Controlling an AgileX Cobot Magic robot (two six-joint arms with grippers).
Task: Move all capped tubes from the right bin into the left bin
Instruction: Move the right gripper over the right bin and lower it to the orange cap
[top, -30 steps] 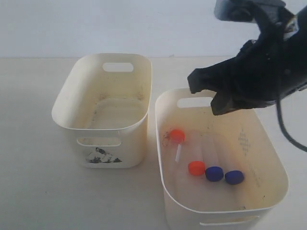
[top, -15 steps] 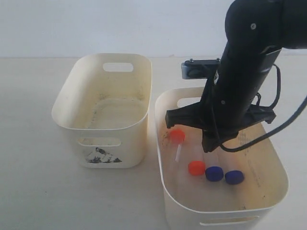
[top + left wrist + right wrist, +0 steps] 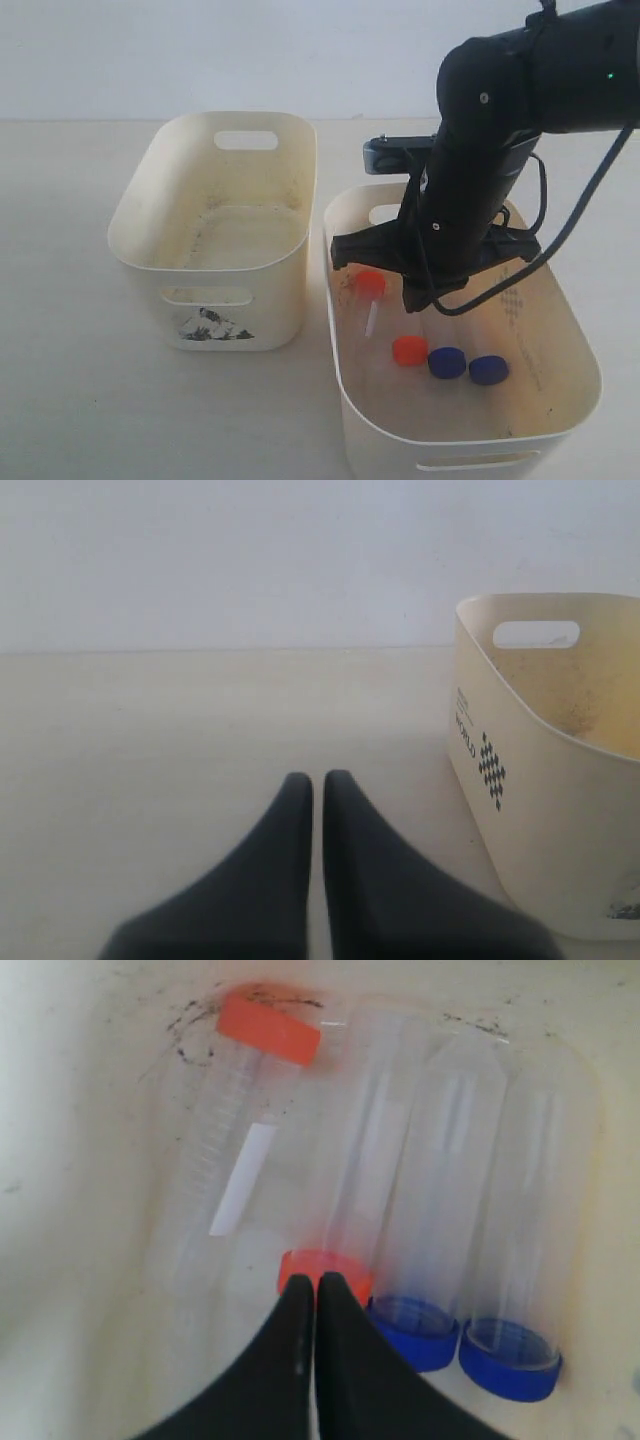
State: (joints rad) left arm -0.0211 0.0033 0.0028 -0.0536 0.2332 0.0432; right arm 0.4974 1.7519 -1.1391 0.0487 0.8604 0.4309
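Several capped tubes lie side by side on the floor of the right bin: two with orange caps and two with blue caps. My right gripper is shut and empty, hanging low inside that bin. Its tips sit just over the nearer orange cap, beside the blue caps. The other orange-capped tube lies the opposite way round. The left bin, with a black drawing on its front, holds no tubes. My left gripper is shut and empty over bare table.
The two bins stand close together on a pale table, with a narrow gap between them. In the left wrist view a cream bin wall with a diamond print stands beside the fingers. The right arm's dark body hides the far end of the right bin.
The right arm has swung in from the upper right and dropped into the right bin, ending low over the tubes. Its jaws stayed shut. The tubes have not moved.
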